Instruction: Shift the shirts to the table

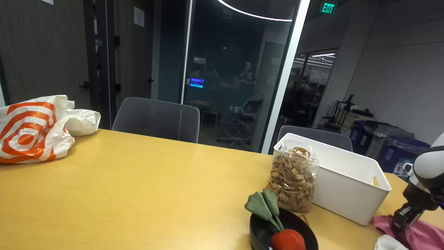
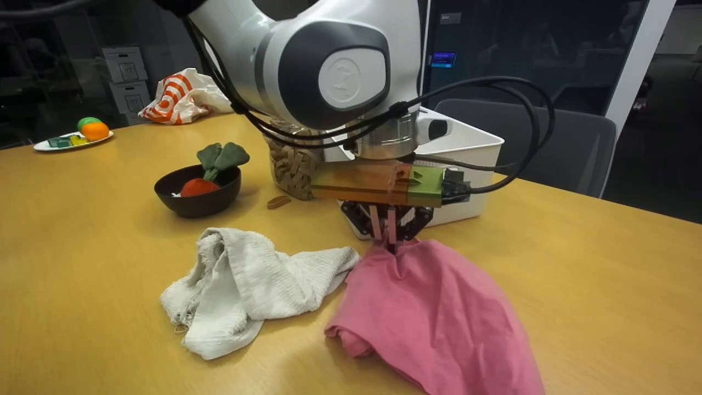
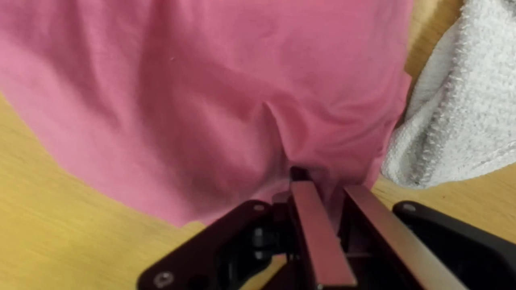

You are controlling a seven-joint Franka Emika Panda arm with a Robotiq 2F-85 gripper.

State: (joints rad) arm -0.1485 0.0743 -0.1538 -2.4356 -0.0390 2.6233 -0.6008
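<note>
Exterior views, table (image 2: 82, 247): pink cloth (image 2: 439, 318) and white cloth (image 2: 258, 280) already rest on it, so what remains to do is hard to judge. Hours below are read in an exterior view around the gripper (image 2: 386, 241), twelve at the top.
Arm (image 2: 351, 77): twelve o'clock, overhead; a low swing could bump whatever stands behind it. Its base end is cut off.
White tub (image 1: 347, 194): one o'clock, mostly behind the arm; cloth carried that way too low may snag on its rim or shove it aside. Its floor cannot be seen.
Pink cloth: five o'clock, puckered up at the gripper; it could slip free or trail, since one small fold would bear all the weight. Its near end runs out of frame, and whether it is a shirt cannot be told.
White cloth: eight o'clock, its tip right by the pink edge; it might be dragged along if the two overlap. Whether they touch is unclear.
Bag of brown strips (image 1: 295, 173): between ten and eleven, partly behind the arm; a sideways sweep might topple it.
Bowl (image 2: 194, 207): between nine and ten; trailing cloth could tip it.
Fingers (image 3: 319, 233): almost together, a narrow gap, pinching what looks like a fold of the pink cloth; a shallow bite would let go, and its depth is hidden.
</note>
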